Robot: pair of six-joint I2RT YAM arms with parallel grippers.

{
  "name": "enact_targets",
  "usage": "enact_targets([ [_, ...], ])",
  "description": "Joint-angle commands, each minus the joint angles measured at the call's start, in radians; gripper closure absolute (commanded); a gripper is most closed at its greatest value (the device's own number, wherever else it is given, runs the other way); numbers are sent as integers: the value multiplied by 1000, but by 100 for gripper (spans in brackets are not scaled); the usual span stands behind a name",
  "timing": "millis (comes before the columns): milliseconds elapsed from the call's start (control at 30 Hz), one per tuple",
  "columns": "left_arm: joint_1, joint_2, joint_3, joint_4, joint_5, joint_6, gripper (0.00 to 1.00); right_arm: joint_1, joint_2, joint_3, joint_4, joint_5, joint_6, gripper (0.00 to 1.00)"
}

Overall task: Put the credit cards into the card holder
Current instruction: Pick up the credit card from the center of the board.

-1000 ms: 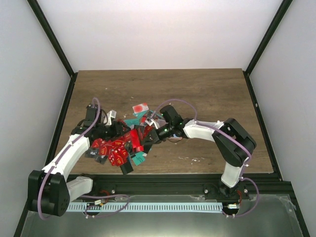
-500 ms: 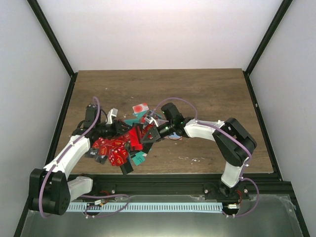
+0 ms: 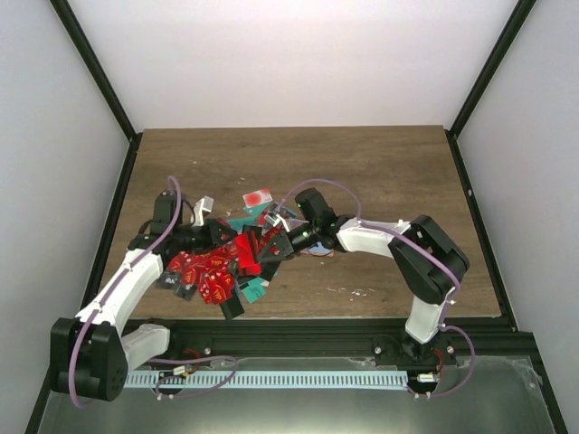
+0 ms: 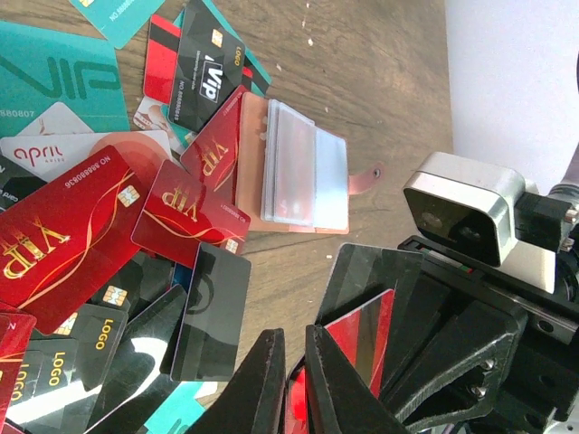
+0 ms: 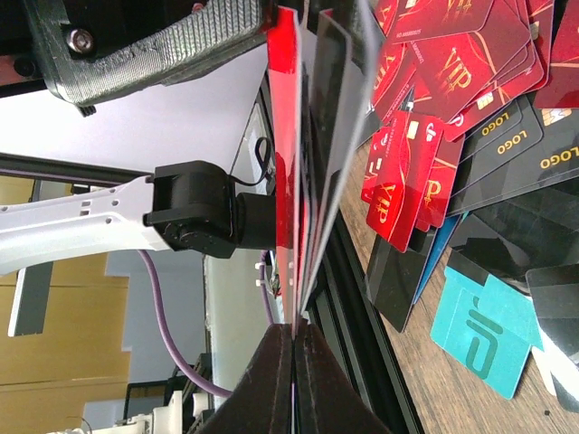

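Note:
Many credit cards [image 3: 210, 271], red, black and teal, lie heaped on the wood table [image 3: 380, 172]. My right gripper [image 5: 295, 331] is shut on a thin stack of cards held edge-on, with a red card [image 5: 284, 172] on the outside. My left gripper [image 4: 291, 336] has its jaws almost together on the far end of that red card [image 4: 360, 336]. The two grippers meet above the heap: left gripper [image 3: 237, 242], right gripper [image 3: 271, 246]. The card holder [image 4: 298, 172], salmon-pink with clear sleeves, lies open and flat beside the red cards, apart from both grippers.
A white card with a red spot [image 3: 258, 197] lies behind the heap. A teal VIP card [image 4: 54, 81] and black cards [image 4: 210, 312] lie around the holder. Black frame rails [image 3: 470, 90] border the table on both sides.
My left gripper's jaws have closed from about half open to nearly together on the red card. The left arm rose a little beside the right gripper, which stayed shut on its stack.

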State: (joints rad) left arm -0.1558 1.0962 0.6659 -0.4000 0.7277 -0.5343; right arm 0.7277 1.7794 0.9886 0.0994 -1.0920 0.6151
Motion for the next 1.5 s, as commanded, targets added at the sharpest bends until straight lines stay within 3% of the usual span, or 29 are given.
enact_targets([
  [0, 4, -18, 2, 0, 10, 20, 91, -9, 14, 50, 29, -20, 3, 99],
  [400, 1, 6, -28, 57, 77, -1, 87, -8, 29, 72, 26, -28, 5, 99],
  [533, 2, 2, -33, 66, 75, -2, 95, -8, 38, 76, 27, -31, 6, 99],
  [700, 1, -7, 0, 5, -20, 17, 96, -8, 67, 87, -10, 30, -2, 99],
  [867, 1, 26, 29, -48, -136, 42, 96, -8, 191, 108, 22, 76, 10, 80],
  [1033, 1, 82, 55, -67, -175, 68, 96, -10, 278, 229, -152, 161, -78, 69],
  [1333, 1, 78, 136, -137, -232, 103, 96, -54, 124, 168, -269, 183, -167, 51],
  [1467, 1, 97, 179, -118, -159, 109, 96, -65, 51, 148, -275, 139, -182, 48],
])
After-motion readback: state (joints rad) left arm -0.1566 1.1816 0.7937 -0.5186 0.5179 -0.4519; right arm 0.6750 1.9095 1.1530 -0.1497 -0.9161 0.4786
